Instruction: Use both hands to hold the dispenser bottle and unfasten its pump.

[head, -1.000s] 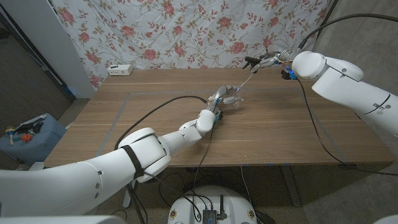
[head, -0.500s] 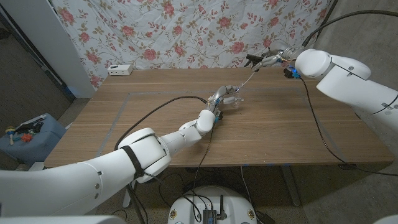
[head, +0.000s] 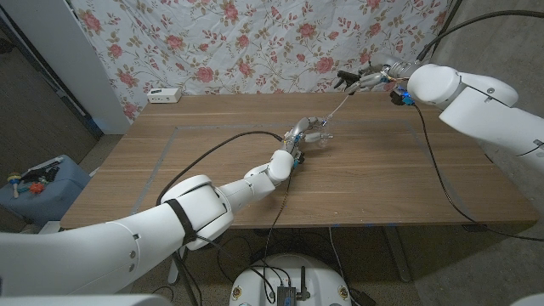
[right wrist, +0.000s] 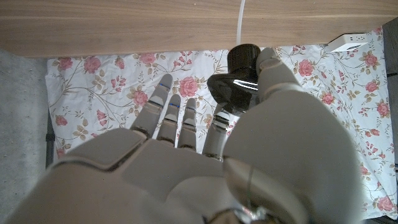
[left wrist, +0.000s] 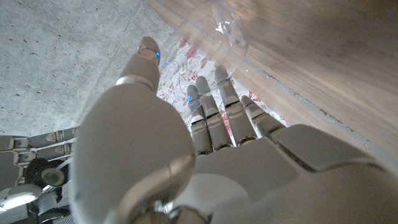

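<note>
Bottle point(head: 321, 138): clear, light, likely slippery; we see the left robot hand point(head: 308, 133) clasping it over the table point(head: 212, 161).
Pump point(right wrist: 239, 79): black head pinched by the raised right robot hand point(head: 367, 80); thin tube point(head: 337, 109) flexes, so we would grip the head.

Bottle: clear dispenser bottle point(head: 320, 136), near the table's middle, gripped in my left hand point(head: 302, 134).
Pump: black pump head point(head: 348, 82) with white dip tube point(head: 338, 107), being pulled out, held aloft in my right hand point(head: 367, 79).
</note>
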Motion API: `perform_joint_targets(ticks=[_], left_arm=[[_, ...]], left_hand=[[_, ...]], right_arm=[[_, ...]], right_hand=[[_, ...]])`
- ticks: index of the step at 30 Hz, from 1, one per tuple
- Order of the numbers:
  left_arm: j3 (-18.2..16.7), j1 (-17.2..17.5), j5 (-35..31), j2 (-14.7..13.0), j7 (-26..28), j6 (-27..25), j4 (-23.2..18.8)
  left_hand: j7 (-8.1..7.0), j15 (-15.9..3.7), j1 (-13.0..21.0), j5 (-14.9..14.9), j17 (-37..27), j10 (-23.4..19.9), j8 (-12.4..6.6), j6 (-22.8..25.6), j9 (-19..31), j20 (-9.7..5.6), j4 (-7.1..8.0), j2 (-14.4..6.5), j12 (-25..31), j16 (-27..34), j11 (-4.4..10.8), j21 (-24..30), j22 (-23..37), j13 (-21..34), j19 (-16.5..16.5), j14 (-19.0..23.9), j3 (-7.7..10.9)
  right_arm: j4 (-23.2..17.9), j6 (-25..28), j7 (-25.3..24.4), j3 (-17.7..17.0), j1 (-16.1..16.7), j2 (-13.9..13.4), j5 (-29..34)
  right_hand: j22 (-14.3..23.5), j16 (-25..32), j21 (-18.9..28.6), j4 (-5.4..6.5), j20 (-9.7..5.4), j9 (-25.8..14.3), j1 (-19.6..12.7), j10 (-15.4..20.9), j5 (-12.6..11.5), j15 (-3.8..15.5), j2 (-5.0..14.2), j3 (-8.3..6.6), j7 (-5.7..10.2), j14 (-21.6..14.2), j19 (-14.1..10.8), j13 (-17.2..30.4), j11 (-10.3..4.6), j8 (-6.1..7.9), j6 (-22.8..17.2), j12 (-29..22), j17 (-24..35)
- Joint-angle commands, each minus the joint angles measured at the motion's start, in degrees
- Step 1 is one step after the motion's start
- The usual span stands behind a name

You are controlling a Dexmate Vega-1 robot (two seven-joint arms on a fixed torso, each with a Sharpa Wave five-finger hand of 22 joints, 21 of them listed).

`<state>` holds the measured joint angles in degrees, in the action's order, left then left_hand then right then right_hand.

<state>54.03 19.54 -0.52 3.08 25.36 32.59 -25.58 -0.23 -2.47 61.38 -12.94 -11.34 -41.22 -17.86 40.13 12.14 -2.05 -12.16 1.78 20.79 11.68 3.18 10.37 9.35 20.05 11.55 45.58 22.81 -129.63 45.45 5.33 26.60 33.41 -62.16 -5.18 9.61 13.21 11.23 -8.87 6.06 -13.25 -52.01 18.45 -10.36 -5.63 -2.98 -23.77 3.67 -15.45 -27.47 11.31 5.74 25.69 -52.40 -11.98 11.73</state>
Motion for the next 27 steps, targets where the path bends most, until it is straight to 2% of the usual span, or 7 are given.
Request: perform_joint_targets(ticks=[1, 12, 27], left_arm=[[-0.3, 0.4, -0.1, -0.4, -0.2, 0.1, -0.6], [-0.6, 1.0, -0.4, -1.3, 0.4, 0.6, -1.9], [-3.1, 5.0, -0.8, -5.2, 0.7, -2.9, -12.0]], left_hand=[[-2.95, -6.88, -7.0, -0.3, -0.3, -8.5, -0.22, 10.9, 0.3, -3.31, 3.08, -8.0, 0.2, 0.5, 6.68, 0.0, 0.0, 11.7, 0.4, 3.2, 3.36], [-3.02, -6.93, -7.0, -0.3, -0.3, -8.5, -0.23, 11.0, 0.3, -3.25, 3.0, -8.0, 0.1, 0.5, 6.69, 0.0, 0.0, 11.8, 0.4, 3.2, 3.4], [-3.0, -6.83, -7.0, -0.3, -0.3, -8.7, -0.4, 11.5, 0.3, -3.18, 3.07, -8.0, 0.1, 0.6, 6.61, 0.1, 0.0, 11.8, 0.4, 3.5, 3.42]], right_arm=[[-1.5, 0.1, -1.3, -1.6, 0.8, -1.0, -1.6], [-2.6, 1.9, -2.0, -1.6, 0.5, -1.8, -1.9], [-2.9, 4.2, -4.0, -2.4, 1.1, -2.3, -2.9]], right_hand=[[0.1, 0.1, 0.0, 0.13, 0.01, -0.2, -0.1, 0.2, 0.0, 0.0, 0.61, -0.31, -0.13, -0.6, -0.8, 0.1, -0.05, 0.24, -0.6, 0.0, 0.1], [0.1, 0.1, -0.1, 0.09, 0.06, -0.1, -0.3, 0.3, 0.0, 0.06, 0.72, -0.27, -0.12, -0.8, -0.8, 0.1, -0.04, 0.25, -0.7, 0.1, 0.1], [0.1, 0.1, -0.1, 0.09, -0.1, -0.1, -0.2, 0.5, 0.1, 0.15, 0.75, -0.13, -0.19, -1.0, -1.0, 0.1, 0.04, 0.25, -0.7, 0.1, 0.1]])
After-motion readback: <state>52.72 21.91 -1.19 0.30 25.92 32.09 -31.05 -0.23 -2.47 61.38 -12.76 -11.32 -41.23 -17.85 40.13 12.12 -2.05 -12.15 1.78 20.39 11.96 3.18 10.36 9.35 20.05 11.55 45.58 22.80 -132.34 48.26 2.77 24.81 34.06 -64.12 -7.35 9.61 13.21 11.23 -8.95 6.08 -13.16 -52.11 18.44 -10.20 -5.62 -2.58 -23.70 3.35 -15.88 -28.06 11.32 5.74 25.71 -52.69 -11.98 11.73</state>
